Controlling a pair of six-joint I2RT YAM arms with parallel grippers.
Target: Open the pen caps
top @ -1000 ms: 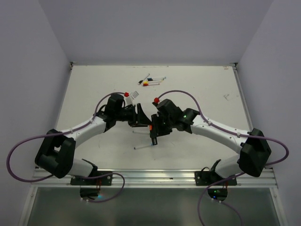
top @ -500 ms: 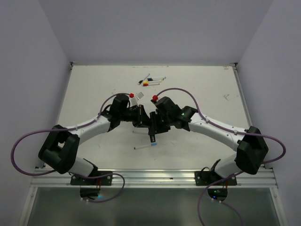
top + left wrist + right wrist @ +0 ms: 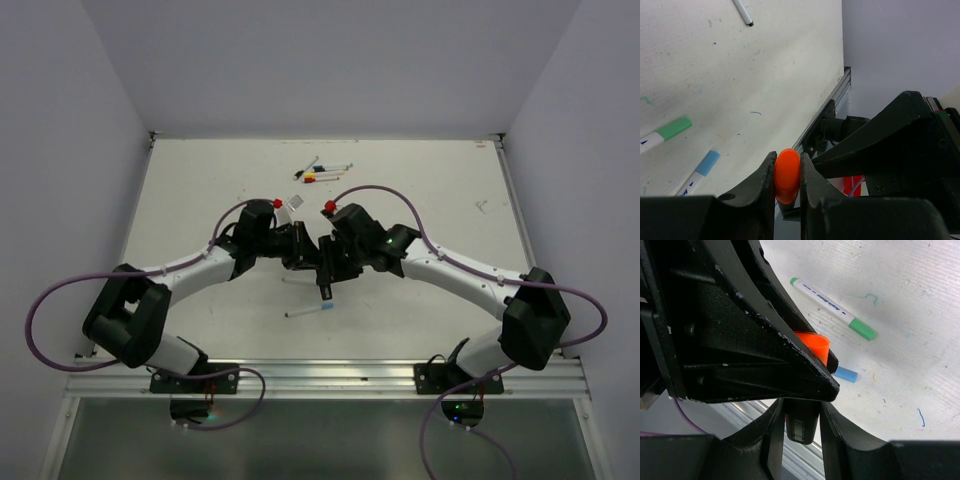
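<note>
My right gripper (image 3: 801, 416) is shut on the black highlighter body (image 3: 801, 424) and holds it above the table. My left gripper (image 3: 787, 164) is shut on its chunky orange cap (image 3: 787, 175), one finger on each side. The cap's rim also shows in the right wrist view (image 3: 816, 345), behind the left gripper's finger. In the top view the two grippers meet at the table's middle, left (image 3: 306, 253) and right (image 3: 327, 272); the cap is hidden there. Two thin pens lie below, one with a green cap (image 3: 862, 329), one with a blue cap (image 3: 846, 374).
A cluster of several thin pens with coloured ends (image 3: 322, 172) lies at the back of the white table (image 3: 430, 190). The blue-capped pen (image 3: 308, 311) and another pen (image 3: 295, 281) lie just near of the grippers. A metal rail (image 3: 330, 376) runs along the near edge.
My left gripper has moved right, up against the right gripper, and now covers the orange cap, which showed bare in the top view one second ago. Almost nothing has moved in the last half second.
</note>
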